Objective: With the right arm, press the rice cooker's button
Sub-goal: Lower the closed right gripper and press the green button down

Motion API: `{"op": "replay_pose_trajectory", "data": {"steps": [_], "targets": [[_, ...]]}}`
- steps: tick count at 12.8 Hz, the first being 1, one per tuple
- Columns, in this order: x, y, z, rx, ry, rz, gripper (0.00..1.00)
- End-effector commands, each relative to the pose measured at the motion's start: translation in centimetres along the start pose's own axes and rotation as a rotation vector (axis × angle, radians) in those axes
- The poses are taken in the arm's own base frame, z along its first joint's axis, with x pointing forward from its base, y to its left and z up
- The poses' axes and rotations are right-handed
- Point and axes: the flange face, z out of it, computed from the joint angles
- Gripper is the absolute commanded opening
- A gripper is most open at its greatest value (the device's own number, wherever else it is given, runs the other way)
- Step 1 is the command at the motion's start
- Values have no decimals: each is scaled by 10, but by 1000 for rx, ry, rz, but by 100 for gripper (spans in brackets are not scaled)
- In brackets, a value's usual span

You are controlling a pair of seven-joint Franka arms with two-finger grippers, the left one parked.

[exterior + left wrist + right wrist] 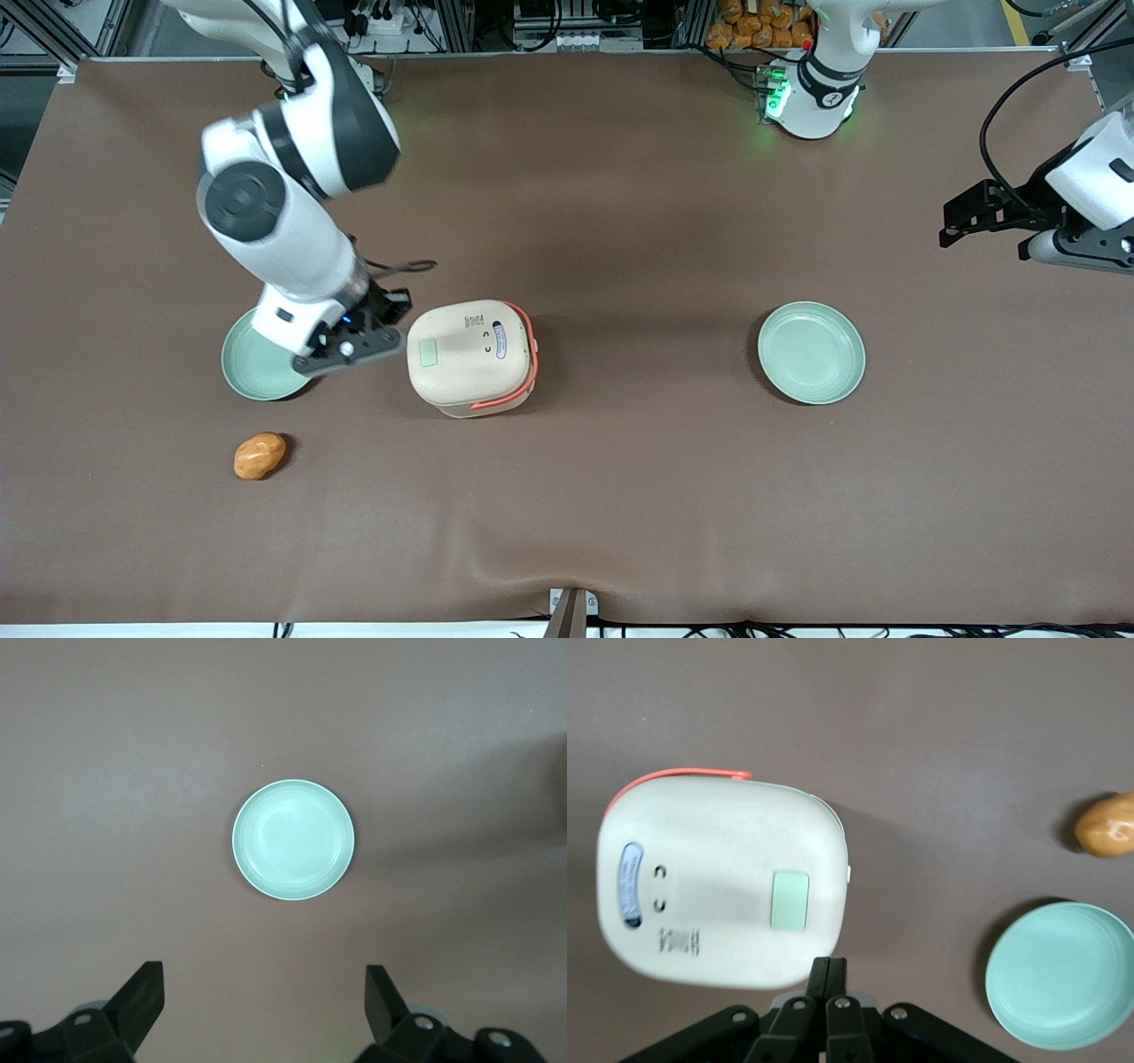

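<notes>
The cream-beige rice cooker (469, 356) with a coral-orange handle (530, 354) stands closed on the brown table, its pale green button (429, 352) on the lid's edge toward the working arm. It also shows in the right wrist view (722, 881) with the button (789, 900). My right arm (283, 221) reaches down beside the cooker. Its black gripper (400, 307) is shut and empty, its fingertips (828, 967) pressed together just off the cooker's edge, above the table.
A mint-green plate (248, 368) lies partly under my right wrist and shows in the right wrist view (1061, 974). An orange-brown bun (260, 455) lies nearer the front camera. A second mint-green plate (811, 352) lies toward the parked arm's end.
</notes>
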Motion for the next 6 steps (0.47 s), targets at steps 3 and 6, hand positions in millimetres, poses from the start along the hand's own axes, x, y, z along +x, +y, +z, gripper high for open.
{"op": "replay_pose_trajectory", "data": {"steps": [3,6], "targets": [[14,-14,19,10,15,3,0],[18,-25,34,8,20,-9,0]]}}
